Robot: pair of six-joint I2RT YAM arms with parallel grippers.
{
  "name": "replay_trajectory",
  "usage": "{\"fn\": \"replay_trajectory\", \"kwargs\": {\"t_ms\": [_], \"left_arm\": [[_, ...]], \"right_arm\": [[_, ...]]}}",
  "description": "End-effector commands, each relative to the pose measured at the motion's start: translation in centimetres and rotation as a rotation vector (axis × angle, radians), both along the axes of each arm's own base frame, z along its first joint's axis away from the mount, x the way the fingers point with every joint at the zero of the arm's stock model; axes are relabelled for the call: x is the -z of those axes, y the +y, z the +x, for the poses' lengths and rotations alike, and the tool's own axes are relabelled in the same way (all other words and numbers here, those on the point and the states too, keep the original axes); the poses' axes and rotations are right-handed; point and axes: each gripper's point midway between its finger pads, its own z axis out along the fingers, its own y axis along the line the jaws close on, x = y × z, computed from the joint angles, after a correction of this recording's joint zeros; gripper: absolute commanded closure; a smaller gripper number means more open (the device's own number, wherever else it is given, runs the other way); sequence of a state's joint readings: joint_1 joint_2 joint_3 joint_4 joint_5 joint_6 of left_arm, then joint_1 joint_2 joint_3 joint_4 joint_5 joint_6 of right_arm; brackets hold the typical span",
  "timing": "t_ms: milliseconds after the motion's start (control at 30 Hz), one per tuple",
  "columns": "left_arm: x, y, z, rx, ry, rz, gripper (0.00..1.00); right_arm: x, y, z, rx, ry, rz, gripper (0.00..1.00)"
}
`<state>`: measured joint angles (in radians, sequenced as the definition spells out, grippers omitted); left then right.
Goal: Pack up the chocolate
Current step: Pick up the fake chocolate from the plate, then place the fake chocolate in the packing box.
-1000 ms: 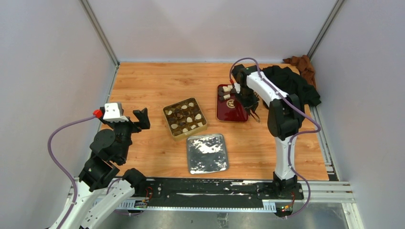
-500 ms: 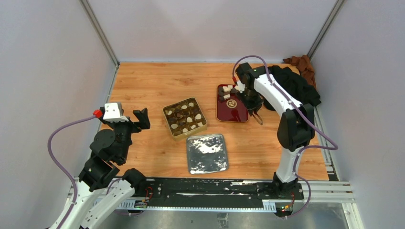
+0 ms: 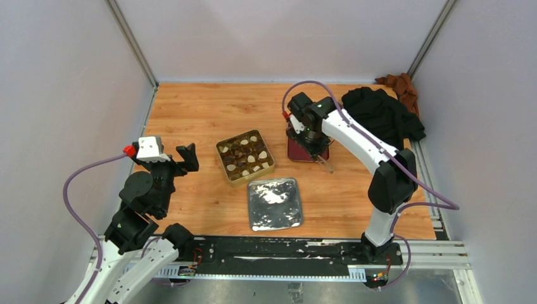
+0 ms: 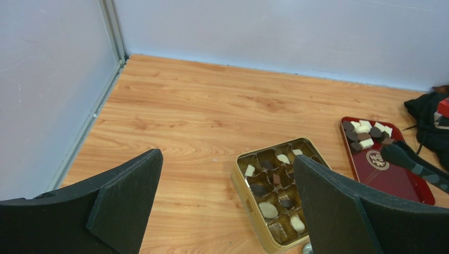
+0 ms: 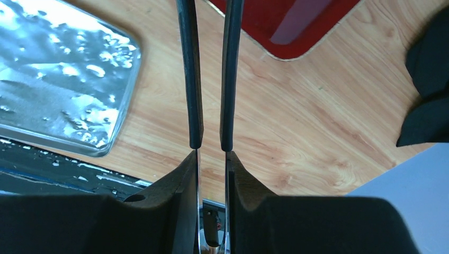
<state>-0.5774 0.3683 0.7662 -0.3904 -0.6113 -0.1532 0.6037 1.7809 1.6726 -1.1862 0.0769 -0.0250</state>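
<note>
Nearest, on the left, the left fingers (image 4: 127,196) stand wide apart above the tabletop (image 3: 202,114). Next lies a silver tray (image 3: 273,204), and just behind it is the gold tin (image 4: 246,196), with white and dark chocolate (image 4: 268,209) in several compartments. Further right, more chocolate is piled at the far end of the red tray (image 4: 402,182). The right fingers (image 5: 189,79) reach over this tray with only a narrow gap between them. They grip a pair of tongs, but I cannot tell if these hold a piece. A black cloth (image 3: 380,114) lies behind.
</note>
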Motion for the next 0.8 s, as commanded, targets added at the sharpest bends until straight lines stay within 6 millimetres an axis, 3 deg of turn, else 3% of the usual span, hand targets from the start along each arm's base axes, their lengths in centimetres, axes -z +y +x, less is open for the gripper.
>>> {"fn": "replay_trajectory", "kwargs": {"t_ms": [0,267,767], "left_arm": [[-0.2,0.4,0.0,-0.025,-0.018,-0.015,0.0],[-0.2,0.4,0.1,-0.025,-0.018,-0.017,0.0],[-0.2,0.4,0.0,-0.025,-0.018,-0.017,0.0]], "right_arm": [[-1.3,2.1,-1.8,-0.073,-0.002,0.017,0.87],[-1.3,6.6,-4.5,-0.227,0.008,0.032,0.87],[0.4,12.3,-8.2,-0.431,0.06,0.02,0.88]]}}
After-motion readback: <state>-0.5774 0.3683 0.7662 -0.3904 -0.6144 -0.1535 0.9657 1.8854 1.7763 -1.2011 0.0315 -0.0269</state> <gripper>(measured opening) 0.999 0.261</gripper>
